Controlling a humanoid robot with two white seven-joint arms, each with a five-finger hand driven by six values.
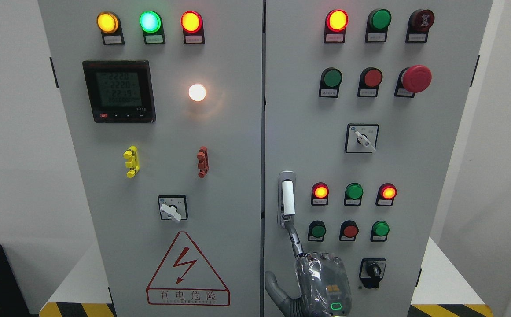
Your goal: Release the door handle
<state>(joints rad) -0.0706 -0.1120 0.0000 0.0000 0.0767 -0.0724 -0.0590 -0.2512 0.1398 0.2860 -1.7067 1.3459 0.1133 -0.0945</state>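
The door handle [287, 199] sits upright near the left edge of the cabinet's right door [435, 176], just left of a cluster of lit and unlit buttons. A single robot hand [312, 281] rises from the bottom edge a little right of the middle, and it is the right hand. One finger [295, 240] is stretched up to the lower end of the handle, touching or nearly touching it, while the thumb stands apart to the left; how tightly the other fingers are curled cannot be told, and the hand does not appear to grip anything. How far along the release is cannot be told. To finish it well, the extended finger should likely draw straight down and back from the handle, clear of the selector switch [373, 272] at lower right and the buttons beside it, so nothing is nudged. The cabinet looks closed, both doors flush along the centre seam [263, 110], so its contents are hidden.
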